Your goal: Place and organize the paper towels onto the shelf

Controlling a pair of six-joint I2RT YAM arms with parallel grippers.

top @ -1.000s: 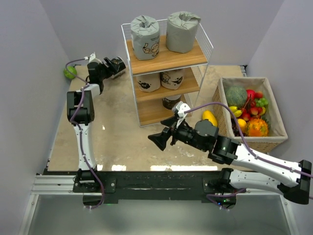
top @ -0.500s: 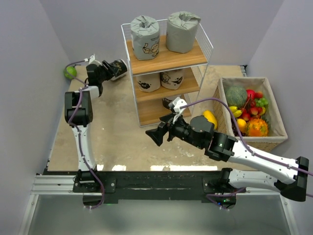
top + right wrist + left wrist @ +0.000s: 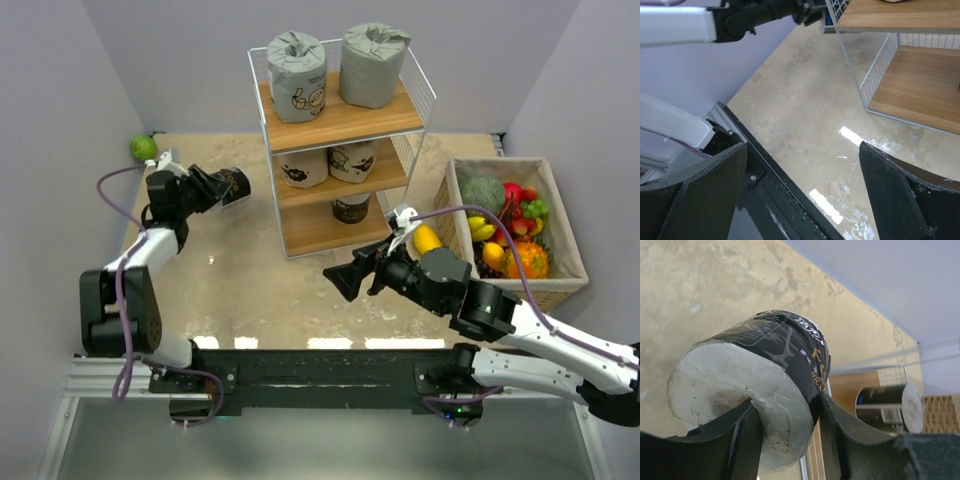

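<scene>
My left gripper [image 3: 218, 187] is shut on a black paper towel roll with gold print [image 3: 236, 184], held above the table left of the shelf [image 3: 340, 122]. In the left wrist view the roll [image 3: 765, 365] fills the space between the jaws of the gripper [image 3: 787, 415], its white end facing the camera. Two grey rolls [image 3: 296, 75] [image 3: 373, 65] stand on the top board. Two beige rolls [image 3: 305, 168] [image 3: 352, 160] sit on the middle board. Another black roll [image 3: 351, 208] [image 3: 885, 405] lies on the bottom board. My right gripper [image 3: 345, 281] [image 3: 802, 165] hangs open and empty in front of the shelf.
A green fruit [image 3: 144, 148] lies at the back left corner. A woven basket [image 3: 560, 292] of fruit stands at the right, with a yellow fruit [image 3: 428, 240] beside it. Walls close in on both sides. The black base rail [image 3: 765, 190] runs along the front edge of the table.
The left jaws have closed on the black roll, and the left arm has swung up and toward the front with it. The right arm has shifted slightly right, still open.
</scene>
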